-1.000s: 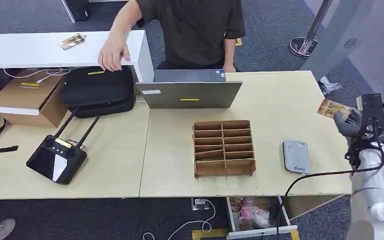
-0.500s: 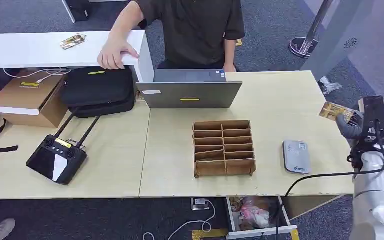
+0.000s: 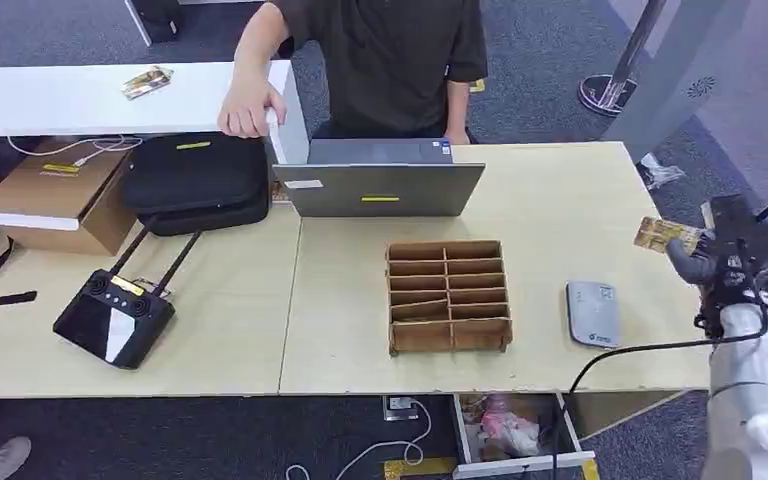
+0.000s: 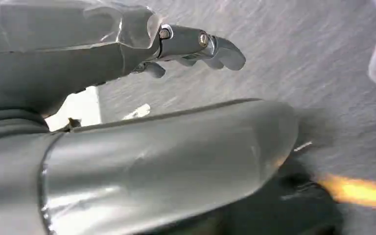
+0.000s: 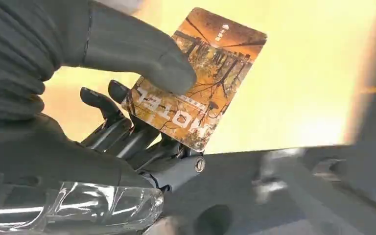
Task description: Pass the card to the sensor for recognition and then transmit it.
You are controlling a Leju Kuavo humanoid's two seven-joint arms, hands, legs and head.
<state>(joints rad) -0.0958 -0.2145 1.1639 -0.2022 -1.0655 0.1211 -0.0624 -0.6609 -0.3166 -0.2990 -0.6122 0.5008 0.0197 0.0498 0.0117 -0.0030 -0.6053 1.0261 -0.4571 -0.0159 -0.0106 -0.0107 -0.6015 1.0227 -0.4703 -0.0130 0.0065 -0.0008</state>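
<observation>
Beige table, right hand pinching card w/ thumb, beside sensor

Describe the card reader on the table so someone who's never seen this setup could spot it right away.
On the light wooden table, find the brown compartment rack near its middle. Just right of it, apart from it, lies the card reader: a small flat grey pad with rounded corners, the table's only grey slab lying flat.

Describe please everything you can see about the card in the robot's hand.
The card is a thin, stiff-looking rectangle with rounded corners, printed with an orange-brown tree picture and white lettering. The right hand pinches it, thumb on the printed face, darker fingers behind. It is held in the air near the table's right edge, above and beyond the grey reader.
</observation>
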